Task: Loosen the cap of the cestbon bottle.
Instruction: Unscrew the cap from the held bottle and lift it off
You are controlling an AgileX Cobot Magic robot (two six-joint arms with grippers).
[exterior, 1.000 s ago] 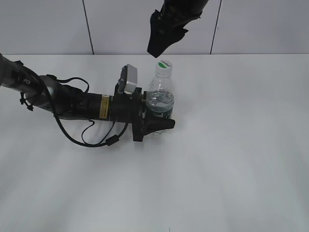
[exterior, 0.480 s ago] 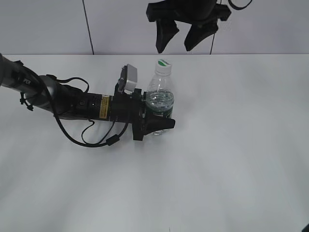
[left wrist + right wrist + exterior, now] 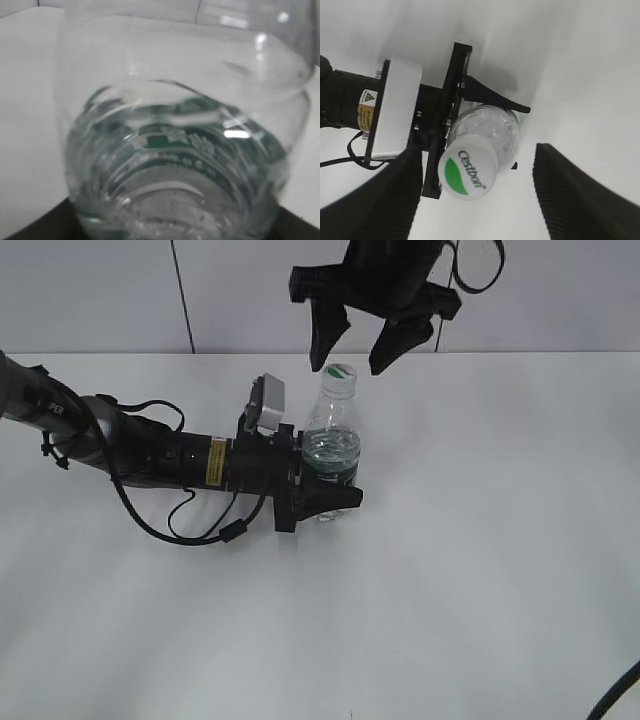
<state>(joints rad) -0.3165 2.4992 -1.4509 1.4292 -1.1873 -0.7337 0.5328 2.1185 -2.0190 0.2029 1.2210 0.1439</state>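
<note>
Bottle [image 3: 331, 455] stands upright on the white worktop [image 3: 480, 540], near the middle and toward the far edge. Long axis vertical, neck and cap [image 3: 341, 376] pointing up. In the exterior view the cap tilts slightly toward the camera, so its green logo shows.

Left hand [image 3: 322, 492] reaches in along the worktop from the left, arm nearly horizontal, and is clamped on the lower body of the bottle at the green label band. Left wrist view is filled by the clear bottle wall and label at very close range, which fits a firm side grip.

Right hand [image 3: 358, 342] hangs above the bottle, pointing down, fingers [image 3: 322, 335] apart. In the exterior view the cap sits just below and between the two fingertips; none touches it. Right wrist view looks straight down: cap [image 3: 468, 172] lies between the two fingers [image 3: 375, 197] but off-centre, near the left one and well apart from the right one.

Judgement: right hand is the one placed for the cap; left hand only steadies. Cap lies directly below the right hand, along the bottle's axis. Coming move likely needs a small sideways correction to centre the cap in the gap, then a straight descent and closing. Cap not yet gripped, so loosening has not begun.
</note>
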